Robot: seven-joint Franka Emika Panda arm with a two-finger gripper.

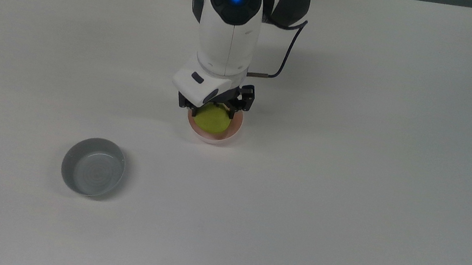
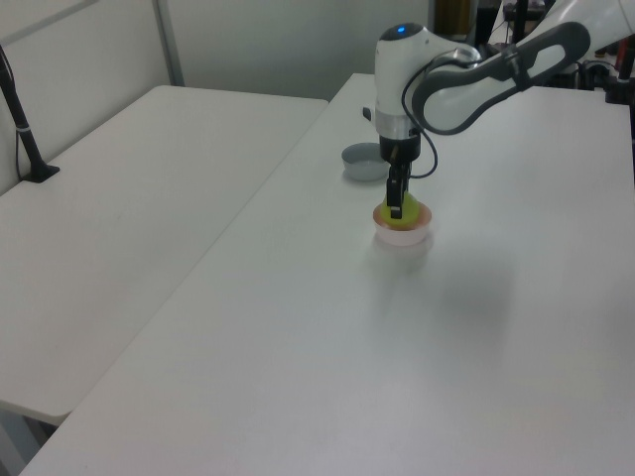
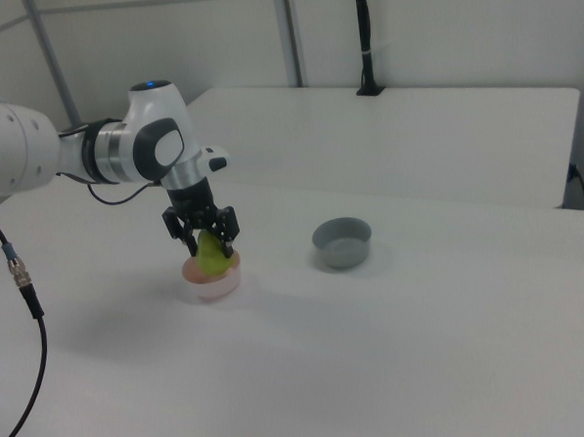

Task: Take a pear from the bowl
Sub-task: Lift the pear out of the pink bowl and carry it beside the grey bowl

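The yellow-green pear (image 1: 214,122) is held with its lower part still inside the pale pink bowl (image 1: 218,139), near the table's middle. My gripper (image 1: 213,112) comes straight down over it and is shut on the pear, one black finger on each side. In the right view the pear (image 3: 212,256) is lifted partly clear of the bowl (image 3: 213,283), with the gripper (image 3: 210,246) clamped around its upper half. In the left view the gripper (image 2: 396,207) holds the pear (image 2: 404,213) partly in the bowl (image 2: 404,234).
A grey bowl (image 1: 93,167) stands empty toward the top view's lower left. The white table (image 1: 353,170) is bare around both bowls. A second table with a black post (image 3: 363,39) stands behind in the right view.
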